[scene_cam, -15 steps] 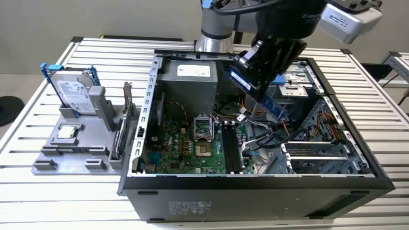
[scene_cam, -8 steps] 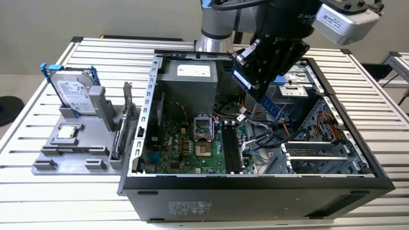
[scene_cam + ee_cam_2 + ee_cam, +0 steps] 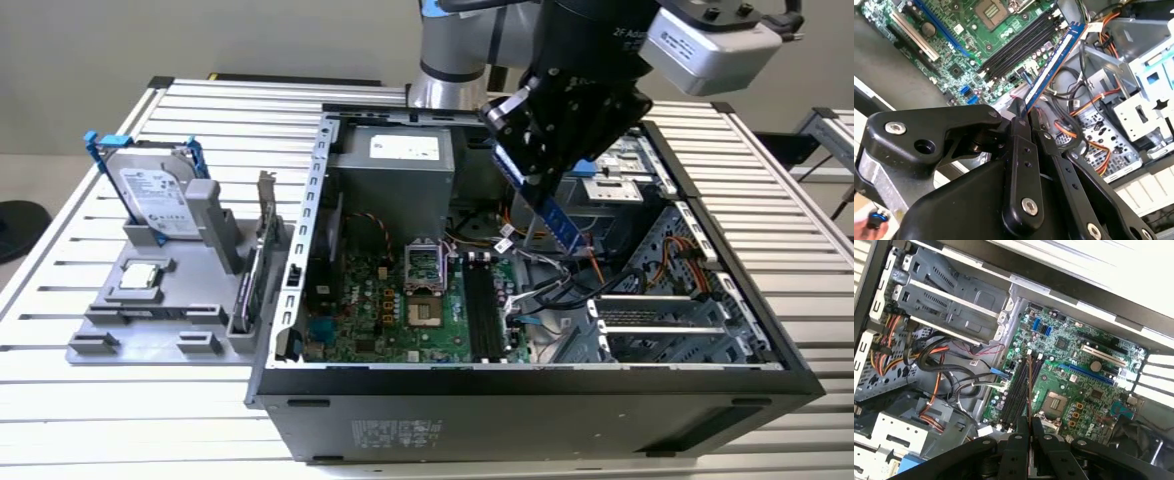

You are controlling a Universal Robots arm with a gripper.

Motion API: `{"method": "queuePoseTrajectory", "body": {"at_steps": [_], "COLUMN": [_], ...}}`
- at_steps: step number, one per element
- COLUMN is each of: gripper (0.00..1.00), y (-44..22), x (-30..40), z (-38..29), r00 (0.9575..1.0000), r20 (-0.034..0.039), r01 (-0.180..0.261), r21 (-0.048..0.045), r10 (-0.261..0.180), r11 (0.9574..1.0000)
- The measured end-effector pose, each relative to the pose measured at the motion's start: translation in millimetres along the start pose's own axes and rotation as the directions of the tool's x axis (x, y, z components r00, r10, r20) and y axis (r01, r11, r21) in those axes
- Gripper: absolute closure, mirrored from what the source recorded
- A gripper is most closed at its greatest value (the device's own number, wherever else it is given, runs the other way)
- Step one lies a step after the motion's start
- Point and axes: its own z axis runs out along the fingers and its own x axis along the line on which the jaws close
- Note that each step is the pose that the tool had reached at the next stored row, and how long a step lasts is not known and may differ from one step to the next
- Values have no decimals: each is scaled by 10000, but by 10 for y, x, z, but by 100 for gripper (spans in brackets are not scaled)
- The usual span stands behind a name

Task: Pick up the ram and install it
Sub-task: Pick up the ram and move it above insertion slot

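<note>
My gripper (image 3: 531, 172) is shut on the ram (image 3: 550, 212), a long blue stick that hangs slanted above the open computer case (image 3: 534, 385). In the second wrist view the ram (image 3: 1055, 62) sticks out from the gripper (image 3: 1027, 112) toward the black memory slots (image 3: 1019, 44) on the green motherboard. In the first wrist view the ram (image 3: 1029, 385) shows edge-on as a thin line over the memory slots (image 3: 1019, 392), clamped in the gripper (image 3: 1030, 429). In the exterior view the slots (image 3: 482, 310) lie below the stick, apart from it.
A grey holder (image 3: 147, 320) at the exterior view's left carries a silver hard drive (image 3: 151, 195) in a blue frame, an upright expansion card (image 3: 264, 250) and a processor (image 3: 142, 280). Inside the case are loose cables (image 3: 554, 290), a power supply (image 3: 400, 160) and drive cages (image 3: 667, 315).
</note>
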Motion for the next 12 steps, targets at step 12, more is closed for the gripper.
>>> {"method": "queuePoseTrajectory", "body": {"at_steps": [12], "gripper": [100], "y": [0], "x": [0], "z": [0], "r00": [9840], "r20": [-14], "r01": [-1783], "r21": [19], "r10": [1783], "r11": [9840]}}
